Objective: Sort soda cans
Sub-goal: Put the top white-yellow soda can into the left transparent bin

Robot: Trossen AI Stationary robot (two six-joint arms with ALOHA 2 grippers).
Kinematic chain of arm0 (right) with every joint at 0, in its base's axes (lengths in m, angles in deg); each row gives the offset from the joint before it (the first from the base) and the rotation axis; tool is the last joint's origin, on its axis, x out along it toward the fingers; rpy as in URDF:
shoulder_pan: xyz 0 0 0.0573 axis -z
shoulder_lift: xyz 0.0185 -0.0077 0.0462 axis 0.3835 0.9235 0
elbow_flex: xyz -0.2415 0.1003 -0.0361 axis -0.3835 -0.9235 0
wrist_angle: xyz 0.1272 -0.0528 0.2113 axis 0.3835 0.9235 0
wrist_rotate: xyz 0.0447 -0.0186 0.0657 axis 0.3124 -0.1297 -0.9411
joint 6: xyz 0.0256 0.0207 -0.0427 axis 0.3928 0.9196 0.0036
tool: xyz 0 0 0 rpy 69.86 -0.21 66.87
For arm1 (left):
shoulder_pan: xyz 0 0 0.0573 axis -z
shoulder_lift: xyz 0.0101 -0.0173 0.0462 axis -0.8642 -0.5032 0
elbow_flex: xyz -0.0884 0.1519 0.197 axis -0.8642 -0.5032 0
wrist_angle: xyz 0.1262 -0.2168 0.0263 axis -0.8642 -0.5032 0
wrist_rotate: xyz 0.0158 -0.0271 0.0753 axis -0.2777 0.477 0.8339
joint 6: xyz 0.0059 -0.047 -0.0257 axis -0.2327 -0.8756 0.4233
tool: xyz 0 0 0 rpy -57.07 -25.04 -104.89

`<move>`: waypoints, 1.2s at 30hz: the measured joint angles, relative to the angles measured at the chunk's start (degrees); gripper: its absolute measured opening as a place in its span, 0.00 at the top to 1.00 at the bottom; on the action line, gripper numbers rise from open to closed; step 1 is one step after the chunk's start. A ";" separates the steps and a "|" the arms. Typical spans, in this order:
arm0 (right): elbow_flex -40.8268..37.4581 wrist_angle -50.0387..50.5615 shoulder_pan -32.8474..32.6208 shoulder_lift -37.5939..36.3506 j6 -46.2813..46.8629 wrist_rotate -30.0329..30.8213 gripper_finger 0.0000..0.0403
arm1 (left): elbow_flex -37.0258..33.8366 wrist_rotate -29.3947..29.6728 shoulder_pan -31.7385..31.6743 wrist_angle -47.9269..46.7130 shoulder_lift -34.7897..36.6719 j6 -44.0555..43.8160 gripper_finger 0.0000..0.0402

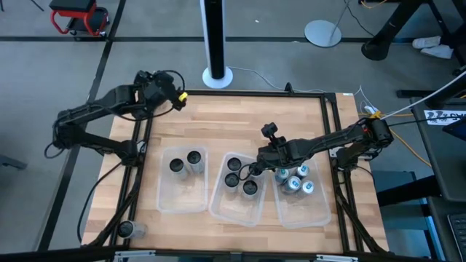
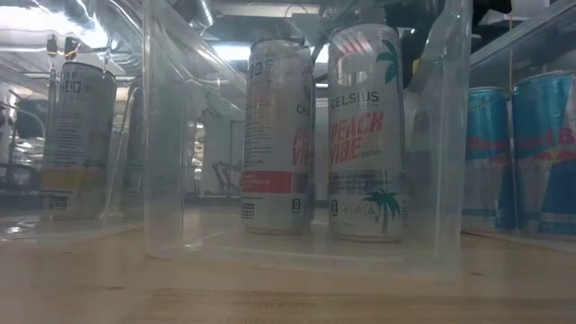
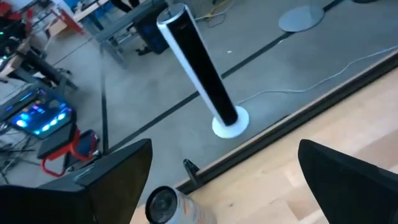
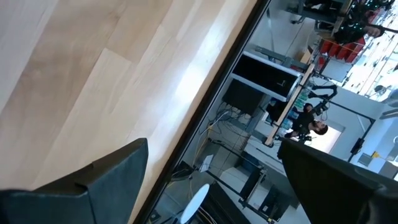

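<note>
Three clear bins stand in a row on the wooden table. The left bin [image 1: 182, 195] holds two dark-topped soda cans [image 1: 185, 161]. The middle bin [image 1: 237, 207] holds four more [image 1: 233, 180], seen as tall Celsius cans [image 2: 364, 135] in the low view. The right bin [image 1: 302, 211] holds several blue-white cans [image 1: 295, 182]. My right gripper [image 1: 251, 166] [image 4: 211, 162] hangs open over bare wood just beyond the bins. My left gripper [image 1: 173, 93] [image 3: 225, 155] is open in the air over the table's far left corner. A small silver cylinder [image 3: 166, 205] shows low between its fingers; I cannot tell whether it is touched.
Another can [image 1: 127, 229] sits at the table's near left corner. A black-and-white tower fan [image 1: 215, 44] [image 3: 199, 68] stands on the floor just past the far edge. A black frame rail [image 1: 240, 90] runs around the table. Bare wood lies between the bins and the far edge.
</note>
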 joint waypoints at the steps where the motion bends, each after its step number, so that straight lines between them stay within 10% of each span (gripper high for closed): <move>1: -0.09 -0.04 0.00 -0.04 -0.09 0.03 0.10 | -0.05 0.02 -0.54 0.33 -0.17 0.20 0.03; 20: -0.36 -4.12 0.00 0.16 -3.19 1.64 0.10 | -0.15 -12.65 -29.53 2.97 -12.47 -0.19 0.03; 36: -1.79 -6.89 0.00 0.09 -3.13 1.75 0.10 | -0.15 -13.03 -33.84 -6.14 -25.67 9.27 0.08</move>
